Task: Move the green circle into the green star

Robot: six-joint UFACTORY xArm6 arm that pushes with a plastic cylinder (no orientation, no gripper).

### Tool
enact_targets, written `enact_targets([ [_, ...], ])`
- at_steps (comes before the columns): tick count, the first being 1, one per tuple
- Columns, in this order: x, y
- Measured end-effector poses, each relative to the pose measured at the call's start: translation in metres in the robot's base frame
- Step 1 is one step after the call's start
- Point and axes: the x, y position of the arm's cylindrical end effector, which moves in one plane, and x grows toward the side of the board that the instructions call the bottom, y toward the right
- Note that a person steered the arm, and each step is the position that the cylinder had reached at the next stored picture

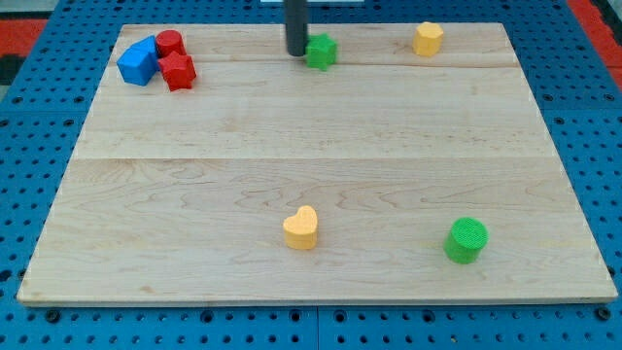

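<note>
Green circle point(466, 239): lower right, untouched.
My tip point(295, 52): top centre, beside green star point(321, 51).
Jaws: none; bare rod.
Next: circle behind, push up-left.

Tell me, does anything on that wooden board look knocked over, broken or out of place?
Nothing stands out. All the small blocks sit flat on the wooden board, none broken or off the edge. My tip rests right beside the green star block, far from the green circle block.

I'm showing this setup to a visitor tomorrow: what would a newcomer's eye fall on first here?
Probably the dark rod at the view's top, my tip just left of the green star. Next, the green circle alone at the bottom right, far from that star, and the yellow heart at bottom centre.
</note>
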Motion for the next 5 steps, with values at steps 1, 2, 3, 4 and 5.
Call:
enact_targets([
  [1, 0.003, 0.039],
  [2, 0.003, 0.09],
  [3, 0.028, 0.115],
  [4, 0.105, 0.125],
  [5, 0.184, 0.166],
])
